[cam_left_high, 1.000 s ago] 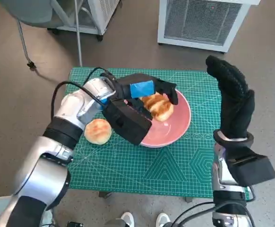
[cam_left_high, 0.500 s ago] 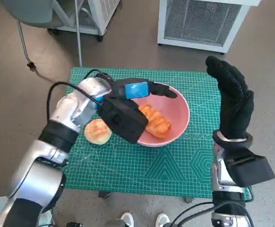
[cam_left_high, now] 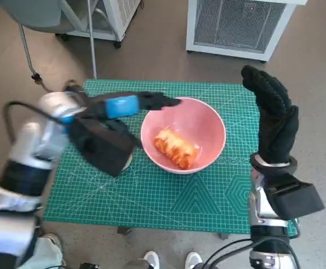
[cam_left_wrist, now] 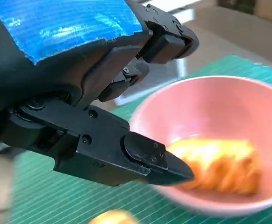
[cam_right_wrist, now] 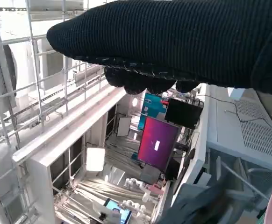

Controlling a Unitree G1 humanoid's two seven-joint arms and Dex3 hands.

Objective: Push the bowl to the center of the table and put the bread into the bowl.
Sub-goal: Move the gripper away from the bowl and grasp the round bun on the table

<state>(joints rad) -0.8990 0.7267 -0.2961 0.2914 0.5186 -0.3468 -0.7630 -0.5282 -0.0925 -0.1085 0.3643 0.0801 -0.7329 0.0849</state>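
Note:
A pink bowl (cam_left_high: pixel 206 124) stands near the middle of the green mat, and an oblong golden bread (cam_left_high: pixel 175 147) lies inside it. The left wrist view shows the same bowl (cam_left_wrist: pixel 211 100) and bread (cam_left_wrist: pixel 220 164) just beyond my fingers. My left hand (cam_left_high: pixel 130 105), black with blue tape, hovers empty at the bowl's left rim with its fingers stretched out. A second round bun (cam_left_wrist: pixel 111 217) lies on the mat left of the bowl, almost wholly hidden under my left forearm in the head view. My right hand (cam_left_high: pixel 275 120) in the black glove is raised upright past the table's right edge, holding nothing.
The green cutting mat (cam_left_high: pixel 168 196) covers the small table. A white grated unit (cam_left_high: pixel 238 25) stands on the floor behind, and chair legs (cam_left_high: pixel 31 56) are at the back left. Someone's feet (cam_left_high: pixel 171 260) show at the table's front edge.
My left hand has let the bread drop into the bowl and drawn back to the left, away over the rim. The right hand has stayed raised.

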